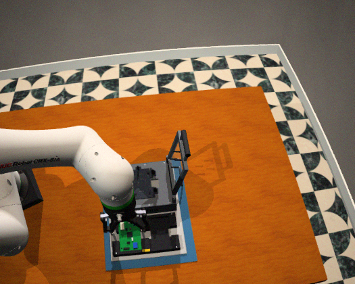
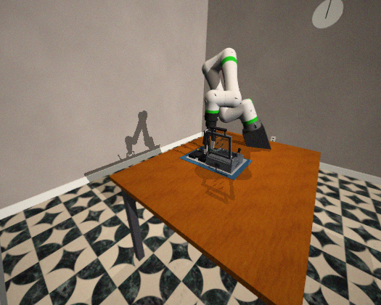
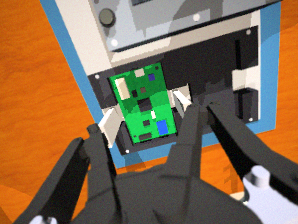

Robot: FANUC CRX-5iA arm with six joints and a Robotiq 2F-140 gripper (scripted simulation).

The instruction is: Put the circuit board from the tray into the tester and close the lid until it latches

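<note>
Bench: flat rectangular top of orange-brown wood grain, dark metal leg in the exterior view. Floor: cream and dark green marbled tiles, curved motif. Walls: plain grey-brown, pale skirting board at the foot; 1 round pale clock-like disc mounted high, 1 small white socket plate low down. On the bench: blue rectangular mat, bearing a black 2-pocket tray beside a grey box-shaped tester, its dark framed lid raised. Green rectangular circuit board: face up in 1 tray pocket, white connector toward the tester. Black 2-fingered claw: released, pale pads at both long sides of the board.
</note>
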